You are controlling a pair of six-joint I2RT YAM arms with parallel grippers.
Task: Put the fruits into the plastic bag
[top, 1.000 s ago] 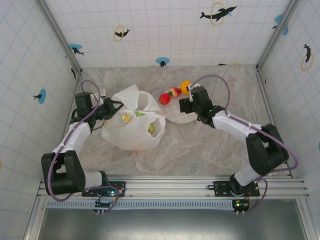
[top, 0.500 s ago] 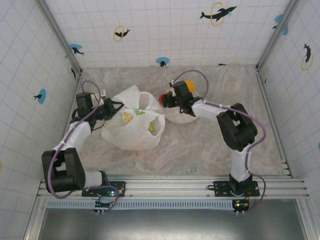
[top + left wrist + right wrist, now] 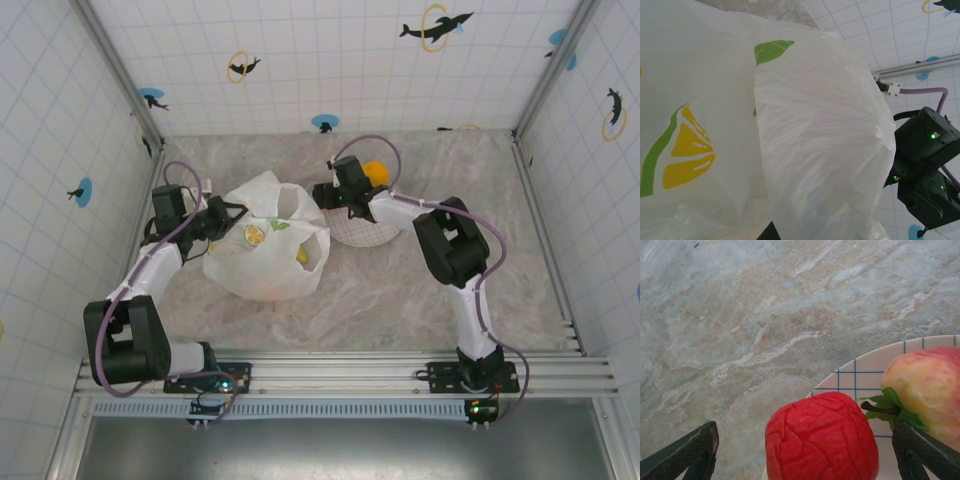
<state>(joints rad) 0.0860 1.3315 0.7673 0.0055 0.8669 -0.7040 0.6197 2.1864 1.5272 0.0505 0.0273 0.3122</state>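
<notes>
The plastic bag [image 3: 268, 250] lay crumpled on the left half of the marble desk [image 3: 400, 290], its mouth gaping upward and to the right. A yellow-green fruit [image 3: 303, 257] showed inside it near the right wall. The left fingers [image 3: 222, 213] were at the bag's left rim, right against the plastic. In the left wrist view the white film with its lemon-slice print [image 3: 687, 150] pressed close to the lens, and I could not tell whether those fingers were clamped on it. The right arm reached across to the checked plate [image 3: 365, 232], just beside the bag's right edge. The right fingers [image 3: 322, 196] hovered at the plate's left edge. From the right wrist camera they stood spread wide, holding nothing, with a wrinkled red fruit [image 3: 822, 437] between them at the plate's rim [image 3: 860, 371]. A red-yellow fruit [image 3: 930, 385] with green leaves lay just to the right of it on the plate, the two nearly touching. An orange [image 3: 376, 172] sat at the plate's far edge, behind the right arm.
</notes>
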